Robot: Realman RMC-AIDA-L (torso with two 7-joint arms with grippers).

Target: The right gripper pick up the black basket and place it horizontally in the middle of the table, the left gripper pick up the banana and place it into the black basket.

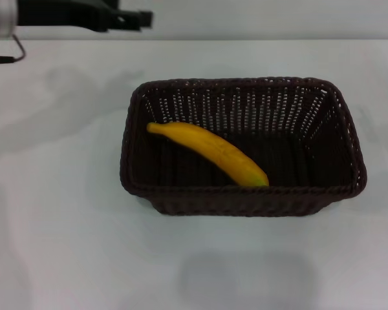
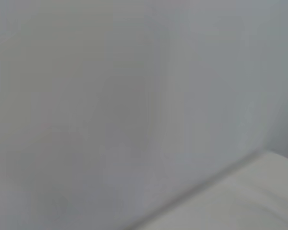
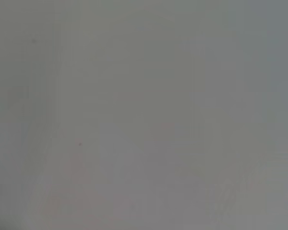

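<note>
The banana (image 1: 210,154) lies diagonally inside the black basket (image 1: 242,197).

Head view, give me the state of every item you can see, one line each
black basket: upright on the table, long side across the view, holding the banana.
banana: lying diagonally inside the basket, released.
left gripper: raised at the far left edge, away from the basket, holding nothing.
table: white, bearing the basket.
right gripper: out of view.
</note>
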